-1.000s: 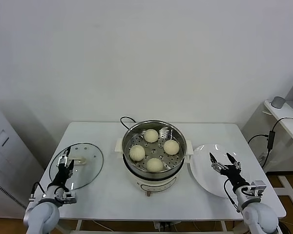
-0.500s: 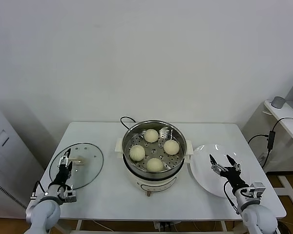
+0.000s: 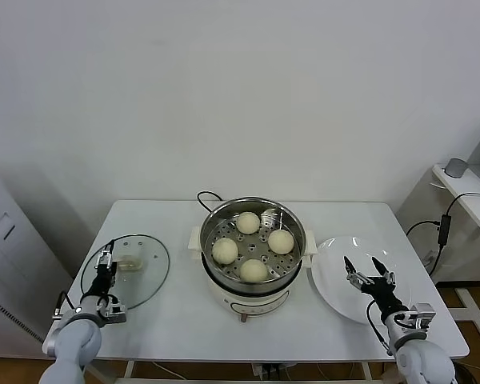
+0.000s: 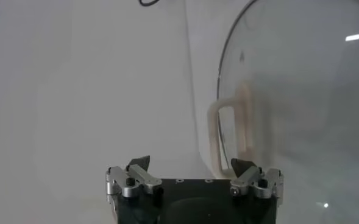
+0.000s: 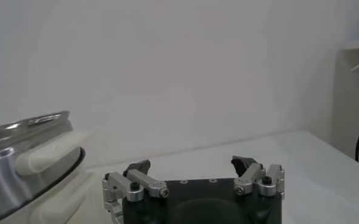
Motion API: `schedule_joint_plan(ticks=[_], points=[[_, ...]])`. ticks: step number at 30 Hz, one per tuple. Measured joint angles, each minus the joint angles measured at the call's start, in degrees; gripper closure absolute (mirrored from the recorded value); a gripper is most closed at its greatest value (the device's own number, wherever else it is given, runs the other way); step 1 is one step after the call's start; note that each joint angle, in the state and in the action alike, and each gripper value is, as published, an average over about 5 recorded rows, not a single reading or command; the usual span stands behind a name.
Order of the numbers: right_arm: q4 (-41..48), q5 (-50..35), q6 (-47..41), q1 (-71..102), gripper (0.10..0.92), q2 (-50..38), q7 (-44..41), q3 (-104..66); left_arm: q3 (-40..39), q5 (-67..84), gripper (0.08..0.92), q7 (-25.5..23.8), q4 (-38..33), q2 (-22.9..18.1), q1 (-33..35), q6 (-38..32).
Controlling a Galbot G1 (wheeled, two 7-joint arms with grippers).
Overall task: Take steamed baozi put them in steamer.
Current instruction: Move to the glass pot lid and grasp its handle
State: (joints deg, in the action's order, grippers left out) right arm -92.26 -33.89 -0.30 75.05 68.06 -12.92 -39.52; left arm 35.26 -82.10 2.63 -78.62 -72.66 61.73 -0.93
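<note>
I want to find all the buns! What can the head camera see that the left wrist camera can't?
Only the head view shows the four steamed baozi in the steamer, the empty white plate and the right gripper, open. Only the left wrist view shows the lid handle close up. Both show the glass lid and the open left gripper.

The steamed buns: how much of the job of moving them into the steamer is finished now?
Done: four round cream-white dough buns lie in the shiny steel steamer basket, and the flat white plate shows none. In hand: nothing; the left gripper over the round glass lid and the right gripper over the plate both have open, empty jaws. Left: apparently nothing; the lid lies on the table.
</note>
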Motion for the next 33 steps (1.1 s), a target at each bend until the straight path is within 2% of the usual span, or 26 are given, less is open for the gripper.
schedule_joint_plan(ticks=[24,27,33], points=[[0.5,0.4,0.7,0.7,0.203,0.3,-0.2,0.0,-1.0,2.1,0.183,1.2,5.6,-1.3,-5.3,1.6],[0.6,0.4,0.8,0.8,0.203,0.3,-0.2,0.0,-1.0,2.6,0.236,1.3,6.2,-1.4,-5.4,1.5],[0.6,0.4,1.0,1.0,0.203,0.3,-0.2,0.0,-1.0,3.5,0.407,1.3,7.1,-1.2,-5.1,1.0]])
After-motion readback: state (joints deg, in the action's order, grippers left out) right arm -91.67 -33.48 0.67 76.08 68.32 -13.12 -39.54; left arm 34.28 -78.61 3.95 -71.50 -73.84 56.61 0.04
